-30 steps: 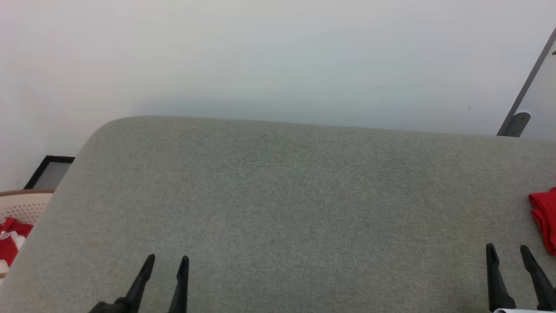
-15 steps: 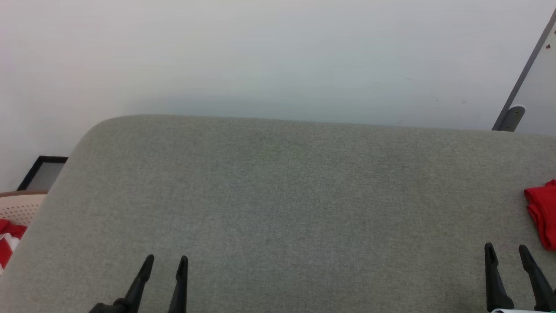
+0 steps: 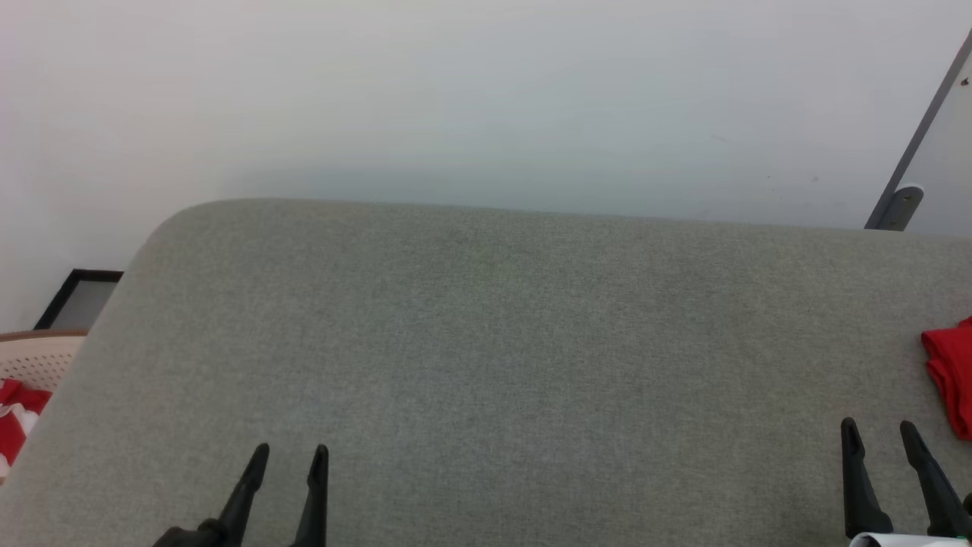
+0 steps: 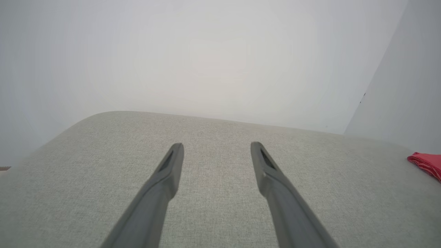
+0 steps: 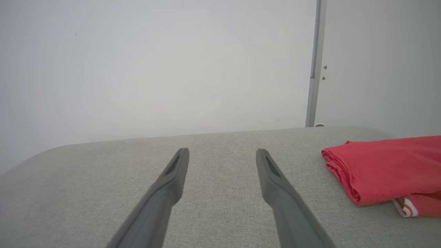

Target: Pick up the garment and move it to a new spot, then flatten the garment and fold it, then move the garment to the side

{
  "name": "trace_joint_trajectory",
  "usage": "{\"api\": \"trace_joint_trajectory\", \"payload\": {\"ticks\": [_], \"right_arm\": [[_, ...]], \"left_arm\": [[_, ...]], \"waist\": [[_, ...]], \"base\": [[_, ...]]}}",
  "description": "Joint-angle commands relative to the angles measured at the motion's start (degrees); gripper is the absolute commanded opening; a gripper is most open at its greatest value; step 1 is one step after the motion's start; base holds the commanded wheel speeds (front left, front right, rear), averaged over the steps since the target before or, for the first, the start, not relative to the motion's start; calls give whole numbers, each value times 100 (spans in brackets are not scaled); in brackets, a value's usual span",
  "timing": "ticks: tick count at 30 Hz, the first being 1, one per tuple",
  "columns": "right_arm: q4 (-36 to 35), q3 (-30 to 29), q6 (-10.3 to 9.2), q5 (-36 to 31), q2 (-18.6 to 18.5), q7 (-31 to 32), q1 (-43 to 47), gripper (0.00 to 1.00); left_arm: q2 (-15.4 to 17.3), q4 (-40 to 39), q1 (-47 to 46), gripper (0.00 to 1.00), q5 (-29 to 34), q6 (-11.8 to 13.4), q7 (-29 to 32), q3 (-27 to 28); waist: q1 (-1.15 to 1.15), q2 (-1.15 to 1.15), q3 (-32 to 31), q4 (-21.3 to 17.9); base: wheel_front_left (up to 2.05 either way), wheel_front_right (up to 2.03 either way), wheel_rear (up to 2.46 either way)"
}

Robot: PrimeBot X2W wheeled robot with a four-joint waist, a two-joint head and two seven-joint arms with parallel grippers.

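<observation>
Cloth point(image 3: 14, 425) of red and white lies in a cream perforated basket point(image 3: 42, 357), well off to the left of the left gripper point(image 3: 292, 453) and below the edge of the grey padded surface point(image 3: 486, 342). A dark-edged frame point(image 3: 80, 300) leans against the pale wall point(image 3: 456, 99) just beyond the basket.

The left gripper hovers over the near left part of the padded surface. Its two dark fingers are spread wide with bare grey fabric between them, and it has hold of nothing.

Well to its right, the right gripper point(image 3: 878, 427) hangs over the near right part of the same surface. Its fingers are equally wide apart and it too is empty.

The garment point(image 5: 386, 168) lies folded into a flat red bundle on the surface, just to the right of the right gripper and slightly ahead of its fingertips, not touching them. Its rounded folded edge faces the gripper. A bit of red-and-white striped trim point(image 5: 406, 208) pokes out from under the bundle on the near side. In the left wrist view only a red corner of it shows, far to the right of that gripper.

Beyond the garment, a grey metal post point(image 5: 314, 69) stands against the wall.
</observation>
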Motion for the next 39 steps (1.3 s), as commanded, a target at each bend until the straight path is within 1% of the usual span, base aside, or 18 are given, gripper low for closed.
{"api": "trace_joint_trajectory", "payload": {"ticks": [1, 18, 19, 24, 39], "right_arm": [[1, 24, -9, 28, -18, -24, -79, 100], [0, 101, -9, 74, -6, -24, -122, 100], [19, 98, 1, 37, 7, 3, -48, 0], [256, 119, 1, 118, 78, 63, 59, 0], [340, 54, 0, 1587, 173, 482, -192, 0]], "left_arm": [[-14, -10, -34, 100, -8, -12, 3, 12], [-37, -30, -66, 100, -52, -12, 3, -27], [-30, -2, -17, 0, -51, 1, -1, -37], [-107, 219, 85, 0, -149, 3, 22, -74], [-141, 407, -238, 0, -1699, 3, 378, 36]], "waist": [[0, 0, 2, 2], [0, 0, 45, -48], [0, 0, 44, -48], [0, 0, 47, -53], [0, 0, 78, -112]], "base": [[0, 0, 0], [0, 0, 0], [0, 0, 0], [0, 0, 0], [0, 0, 0]]}}
